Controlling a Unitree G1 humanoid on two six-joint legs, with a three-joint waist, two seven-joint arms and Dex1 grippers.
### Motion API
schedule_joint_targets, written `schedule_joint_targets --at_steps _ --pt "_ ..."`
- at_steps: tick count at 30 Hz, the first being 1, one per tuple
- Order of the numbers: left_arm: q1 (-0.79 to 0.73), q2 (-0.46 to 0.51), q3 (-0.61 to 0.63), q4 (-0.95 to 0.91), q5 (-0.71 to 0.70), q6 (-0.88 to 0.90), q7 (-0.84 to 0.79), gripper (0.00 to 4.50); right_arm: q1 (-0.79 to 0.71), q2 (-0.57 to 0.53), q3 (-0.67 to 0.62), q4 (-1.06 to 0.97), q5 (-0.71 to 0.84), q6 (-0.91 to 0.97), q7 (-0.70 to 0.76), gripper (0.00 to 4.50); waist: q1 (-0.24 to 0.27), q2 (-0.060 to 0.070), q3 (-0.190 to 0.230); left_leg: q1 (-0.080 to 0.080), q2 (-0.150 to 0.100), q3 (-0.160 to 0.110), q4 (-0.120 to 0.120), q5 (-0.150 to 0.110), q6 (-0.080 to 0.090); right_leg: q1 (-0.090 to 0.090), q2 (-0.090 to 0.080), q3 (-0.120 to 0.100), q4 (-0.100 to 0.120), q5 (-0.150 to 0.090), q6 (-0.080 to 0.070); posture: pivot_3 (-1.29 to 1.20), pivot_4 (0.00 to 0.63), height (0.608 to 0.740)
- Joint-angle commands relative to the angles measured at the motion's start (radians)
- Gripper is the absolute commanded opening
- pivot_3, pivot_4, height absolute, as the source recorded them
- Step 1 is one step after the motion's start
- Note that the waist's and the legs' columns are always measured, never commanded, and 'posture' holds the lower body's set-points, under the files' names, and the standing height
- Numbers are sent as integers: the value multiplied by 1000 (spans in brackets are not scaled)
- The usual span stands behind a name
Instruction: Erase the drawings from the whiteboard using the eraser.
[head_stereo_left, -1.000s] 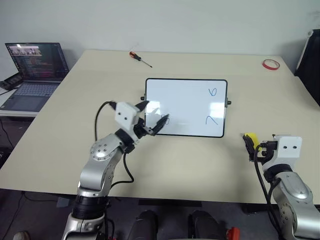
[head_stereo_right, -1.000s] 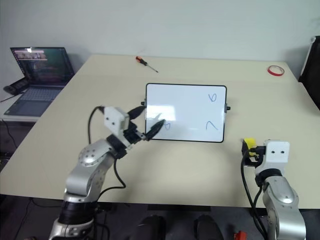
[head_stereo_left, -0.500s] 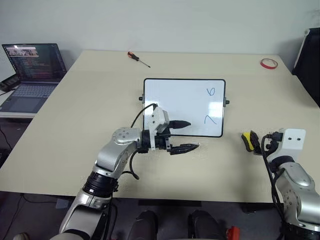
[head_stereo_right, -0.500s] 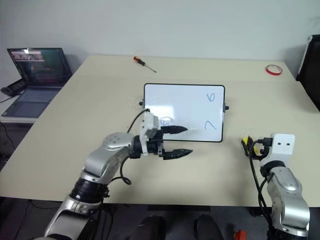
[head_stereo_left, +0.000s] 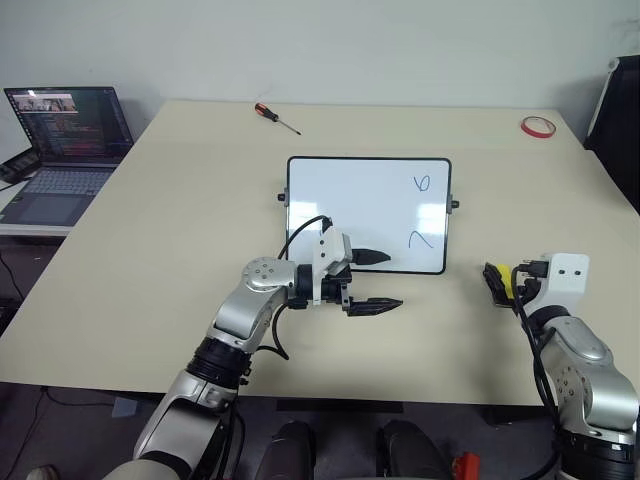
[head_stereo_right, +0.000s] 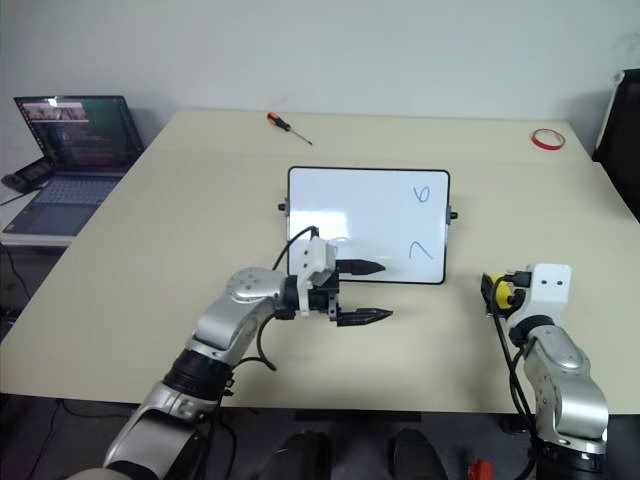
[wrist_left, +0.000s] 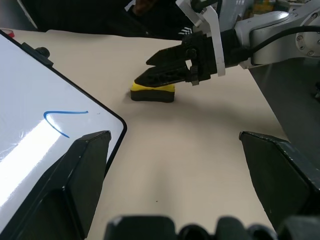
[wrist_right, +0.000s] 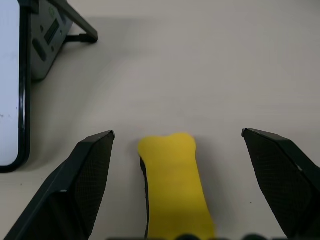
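Two fingers of the right pincer (wrist_right: 172, 187) are standing wide, straddling the eraser (wrist_right: 175, 185) lying on the desk (head_stereo_left: 180, 200) between them. It should be sinking squarely over the block's sides before closing. The left pincer (head_stereo_left: 375, 282) is gaping empty at the whiteboard (head_stereo_left: 365, 205)'s near edge. The third drawing is hiding behind it; the eraser's near end is cut off.
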Motion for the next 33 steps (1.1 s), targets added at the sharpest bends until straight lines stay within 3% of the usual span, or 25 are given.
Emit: schedule_joint_targets --at_steps 1,33 --pt "-6 3 7 -35 -3 -8 -12 4500 -2 -16 5 -8 1 4 5 4480 0 0 0 0 0 0 0 0 0 0 0 0 0 0 0 0 150 740" --pt "-49 -25 47 -64 -41 71 30 4500 -33 -21 13 30 22 68 -9 4480 0 0 0 0 0 0 0 0 0 0 0 0 0 0 0 0 150 740"
